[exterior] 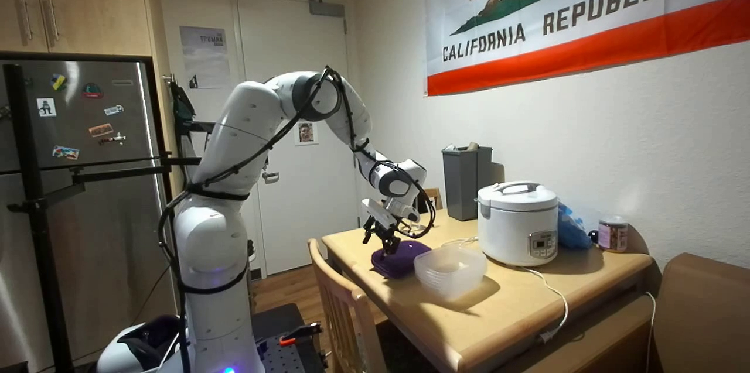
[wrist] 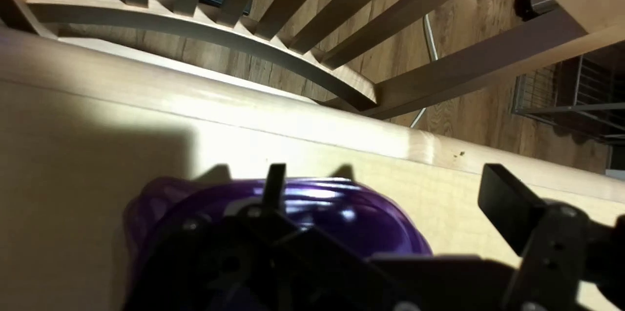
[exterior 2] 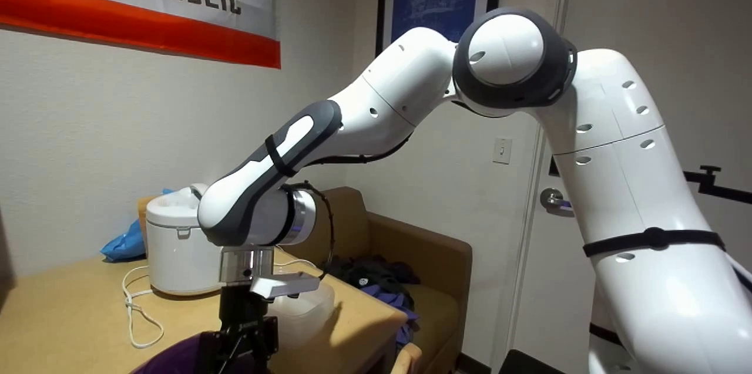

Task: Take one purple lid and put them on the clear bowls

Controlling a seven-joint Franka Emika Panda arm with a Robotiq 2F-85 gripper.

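Hand [wrist: 383, 184], black, two-fingered: nearest piece of all in the wrist view. Its fingers [wrist: 508, 206] stand wide apart, and I see nothing gripped between them; one shows over the purple lid [exterior: 404, 257], the other past its rim, above the worktop [exterior: 498, 304]. Whether either touches, I cannot tell.

Purple lid, glossy, round-cornered: on the worktop, close to the edge, beneath the hand. More purple plastic [wrist: 154, 203] shows at one side of it.

Clear bowls [exterior: 450, 270], translucent, nested, hollow side up: on the worktop, just beside the purple lid.

Robot arm [exterior: 237, 133], white with grey joints, black cables strapped along it: arched, wrist low over the worktop in both exterior views.

Rice cooker [exterior: 510, 226], white, domed top up, control panel on its front: behind the bowls, toward the wall. White cord [exterior: 566, 304], trailing over the worktop's edge.

Blue bag [exterior: 569, 226], partly hidden by the rice cooker. Jar [exterior: 613, 235], small, near the bag.

Grey bin [exterior: 460, 185], tall, contents poking from the top: upright near the rice cooker.

Chair [exterior: 358, 297], wooden, slatted: at the worktop's edge.

Flag [exterior: 586, 13], lettered CALIFORNIA REPUBLIC, with bear: on the wall above.

Sofa [exterior 2: 420, 239], tan, dark garments [exterior 2: 370, 274] heaped on its seat: past the worktop, in an exterior view.
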